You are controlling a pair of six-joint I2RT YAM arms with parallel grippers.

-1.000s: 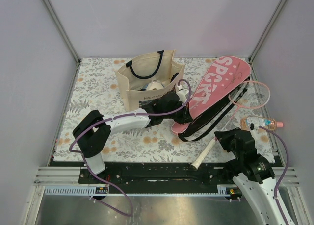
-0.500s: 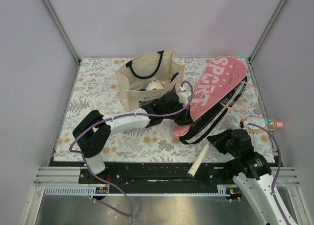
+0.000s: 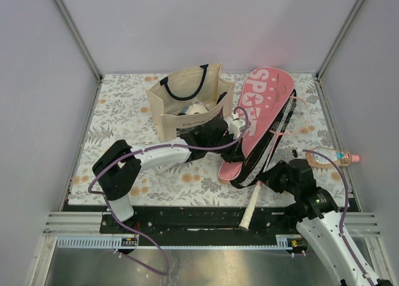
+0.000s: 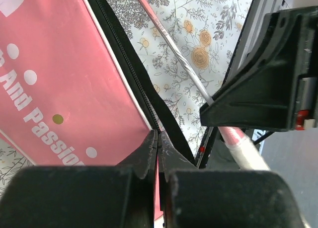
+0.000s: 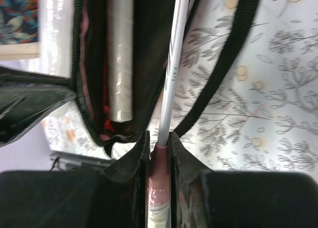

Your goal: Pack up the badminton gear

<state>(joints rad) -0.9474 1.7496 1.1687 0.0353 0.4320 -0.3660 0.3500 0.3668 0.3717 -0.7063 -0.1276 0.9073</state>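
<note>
Pinching the cover (image 4: 59,79) edge, left gripper (image 4: 158,139) sits ten o'clock of right gripper (image 5: 160,138), which clamps a racket (image 5: 172,84).

One pink SPORT cover (image 3: 265,105), one pink-framed racket (image 3: 251,205) plainly in view, one beige tote bag (image 3: 169,116), one small clear bottle (image 3: 335,155) with a pink cap.
</note>
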